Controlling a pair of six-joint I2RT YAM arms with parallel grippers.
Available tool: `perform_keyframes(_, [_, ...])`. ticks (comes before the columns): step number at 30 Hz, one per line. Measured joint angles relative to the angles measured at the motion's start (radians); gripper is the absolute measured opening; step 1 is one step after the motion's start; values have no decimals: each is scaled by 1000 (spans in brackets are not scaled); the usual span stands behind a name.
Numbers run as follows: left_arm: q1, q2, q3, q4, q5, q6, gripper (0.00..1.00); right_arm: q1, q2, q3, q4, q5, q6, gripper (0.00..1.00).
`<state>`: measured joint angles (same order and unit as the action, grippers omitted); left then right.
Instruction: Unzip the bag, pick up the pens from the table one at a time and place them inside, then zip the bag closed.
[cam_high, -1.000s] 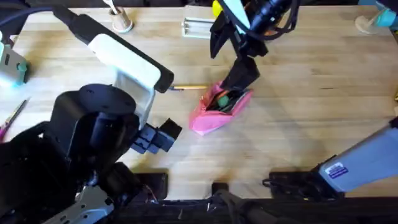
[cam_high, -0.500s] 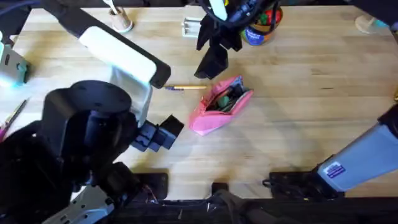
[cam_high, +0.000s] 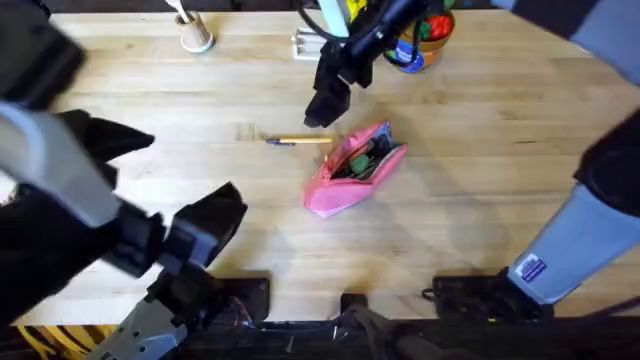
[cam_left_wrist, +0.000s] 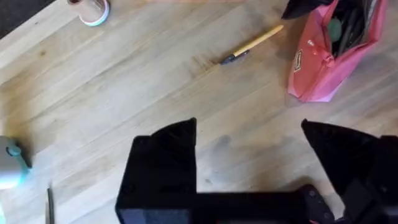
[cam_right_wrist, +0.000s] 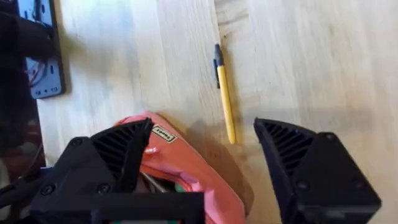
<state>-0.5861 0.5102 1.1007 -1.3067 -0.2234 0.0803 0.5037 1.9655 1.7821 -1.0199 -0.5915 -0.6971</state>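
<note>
Bag (cam_high: 355, 169) lies on table (cam_high: 480, 150), unzipped, mouth gaping, dark and green items inside. One pen (cam_high: 298, 141) lies flat on table just beside bag's open end, apart from it, dark tip pointing away from bag. Right gripper (cam_high: 322, 108) hangs above pen, near bag, fingers spread, empty. Left gripper (cam_left_wrist: 249, 152) well apart from bag, fingers spread, holding nothing.
</note>
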Motion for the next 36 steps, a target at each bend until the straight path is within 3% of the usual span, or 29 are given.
perform_keyframes(6, [0, 0, 94, -98, 28, 13, 992, 35, 89, 0, 5, 84, 17, 997])
perform_keyframes(14, [0, 0, 99, -127, 101, 18, 992, 154, 161, 0, 95, 308, 90, 997])
perform_keyframes(22, [0, 0, 99, -127, 123, 18, 991, 224, 177, 0, 156, 502, 161, 997])
perform_keyframes(36, [0, 0, 99, -127, 124, 19, 990, 248, 236, -10, 160, 577, 240, 997])
